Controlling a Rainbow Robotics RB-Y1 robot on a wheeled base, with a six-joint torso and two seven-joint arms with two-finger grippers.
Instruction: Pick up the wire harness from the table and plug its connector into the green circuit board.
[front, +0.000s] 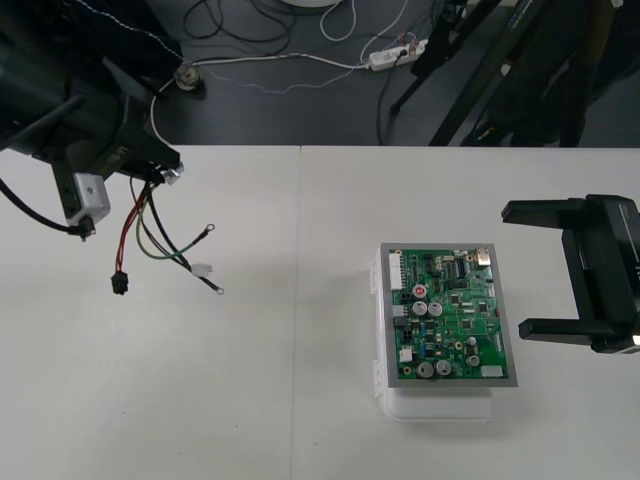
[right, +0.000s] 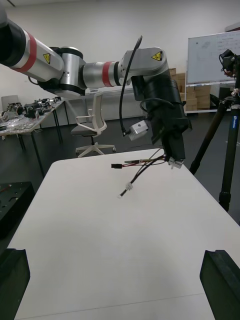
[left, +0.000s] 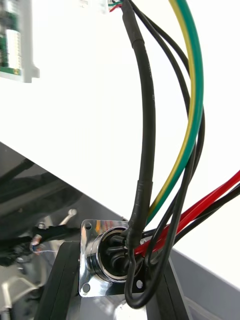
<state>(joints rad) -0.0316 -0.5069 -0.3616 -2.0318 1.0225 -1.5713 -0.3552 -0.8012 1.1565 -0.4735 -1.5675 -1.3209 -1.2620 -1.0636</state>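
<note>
Left claw (front: 166, 172): clamps thin-wired harness (front: 150, 235) by its round metal socket (left: 107, 257); small black plug (front: 119, 284) dangles over light worktop (front: 300, 420).
Right claw (front: 517, 270): wide, beside green circuit board (front: 450, 315).

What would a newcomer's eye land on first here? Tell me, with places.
The left gripper, lifted over the table's far left, is shut on the round metal socket of the thin red, black and green wire harness, whose small black plug dangles free. The green circuit board on its white base sits right of centre, and the open black-fingered right gripper stands just right of it.
</note>
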